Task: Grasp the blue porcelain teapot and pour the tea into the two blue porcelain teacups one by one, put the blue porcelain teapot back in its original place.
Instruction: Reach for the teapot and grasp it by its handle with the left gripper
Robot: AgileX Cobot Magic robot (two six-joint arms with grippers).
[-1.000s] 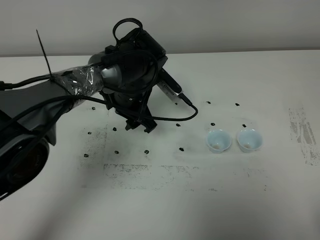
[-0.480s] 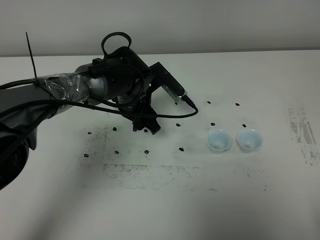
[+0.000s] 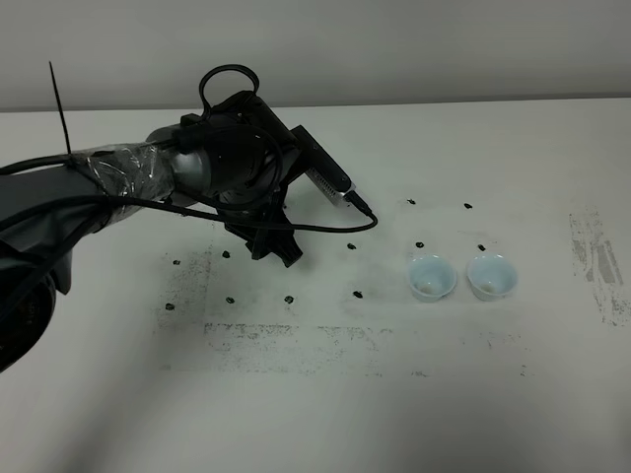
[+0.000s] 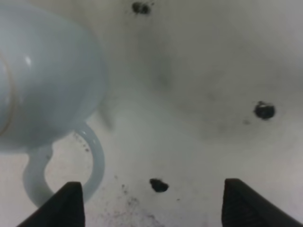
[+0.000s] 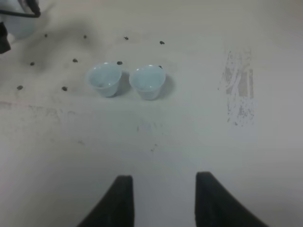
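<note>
1. Hovering low over the table (image 3: 493,394), the left gripper (image 4: 154,205) has its jaws spread wide and grips nothing. One fingertip (image 4: 71,203) sits just beside the loop handle (image 4: 94,163) of the blue porcelain teapot (image 4: 42,80), probably lining up to take that handle.
2. The teapot stands on the table, left of the cups. In the high view the left arm (image 3: 148,172) hides it, so only the wrist cameras show it.
3. Its handle is turned towards the open fingers, so its handle-to-spout axis likely runs away from them. The spout is out of view, and I cannot tell which way it points in the scene.
4. The left teacup (image 3: 432,277) and the right teacup (image 3: 492,276) stand upright side by side, right of centre, mouths up for pouring and well apart from the teapot.
5. The right gripper (image 5: 163,198) hangs on the near side of the cups, fingers parted and empty, apparently kept clear of the work.
</note>
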